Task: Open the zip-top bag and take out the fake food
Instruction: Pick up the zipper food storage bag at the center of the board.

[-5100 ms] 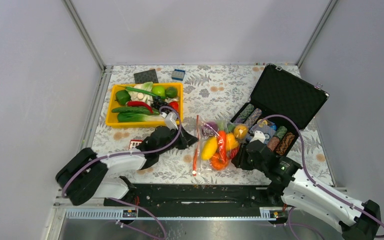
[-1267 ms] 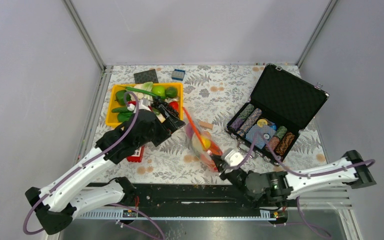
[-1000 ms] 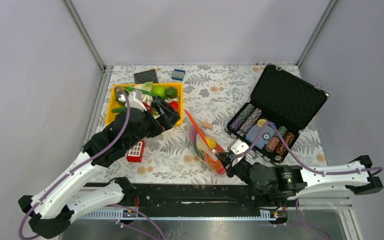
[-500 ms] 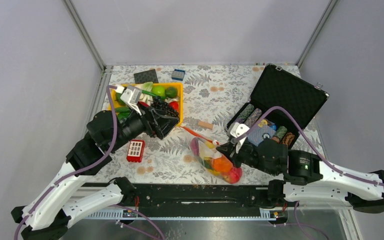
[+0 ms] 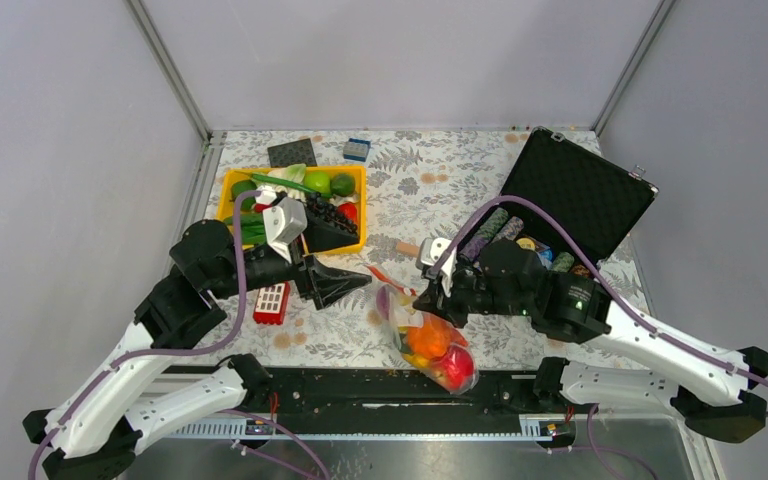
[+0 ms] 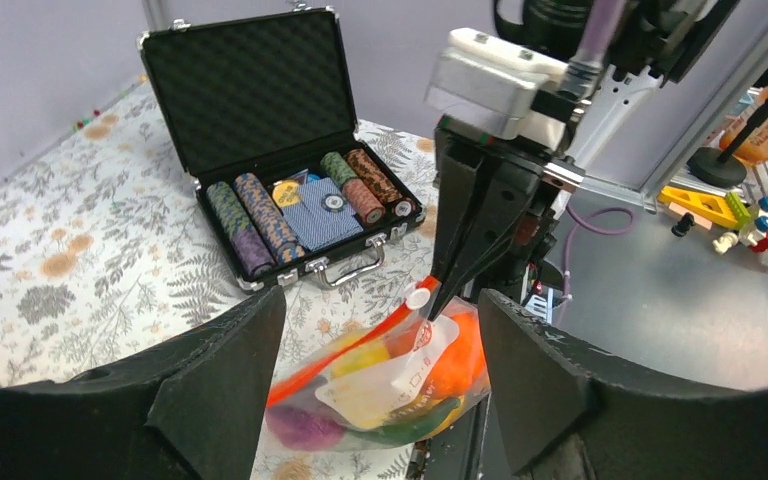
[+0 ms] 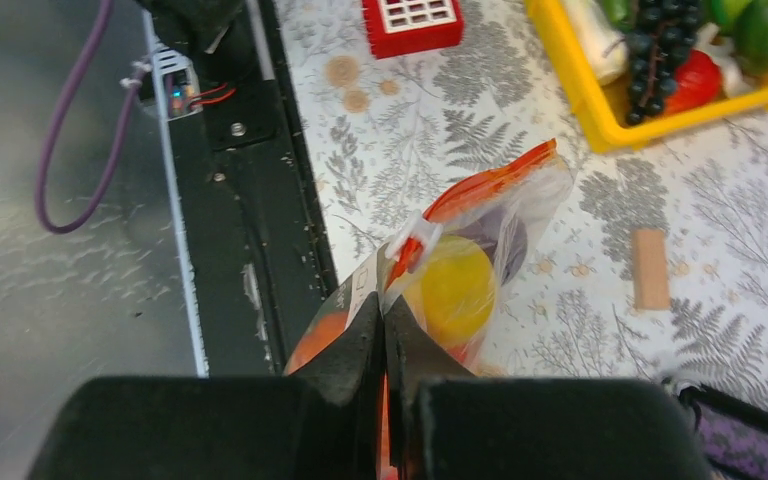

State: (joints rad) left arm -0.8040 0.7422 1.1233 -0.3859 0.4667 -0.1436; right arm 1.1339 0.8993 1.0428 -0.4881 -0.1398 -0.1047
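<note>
The zip-top bag point(image 5: 422, 335) hangs tilted by its top, near the table's front edge. My right gripper point(image 5: 428, 300) is shut on it beside the white slider point(image 7: 412, 240). Its red-orange zip strip point(image 6: 355, 350) slants up to that pinch. The fake food is inside: a yellow fruit point(image 7: 450, 290), an orange piece point(image 5: 425, 340), a red apple point(image 5: 457, 368) and a purple piece point(image 6: 300, 425). My left gripper point(image 5: 355, 283) is open just left of the bag, level with the strip's free end. In the left wrist view the bag point(image 6: 380, 385) shows ahead, between the spread fingers point(image 6: 210, 385).
A yellow tray point(image 5: 222, 225) of vegetables sits behind the left arm. An open black case point(image 5: 570, 185) with poker chip rolls lies at the right. A red block point(image 5: 272, 302) and a small wooden block point(image 5: 410, 250) are on the cloth. The black rail point(image 5: 340, 385) runs under the bag.
My right gripper has carried the bag up and back, so it now hangs more upright. The left gripper has risen and its jaws have opened.
</note>
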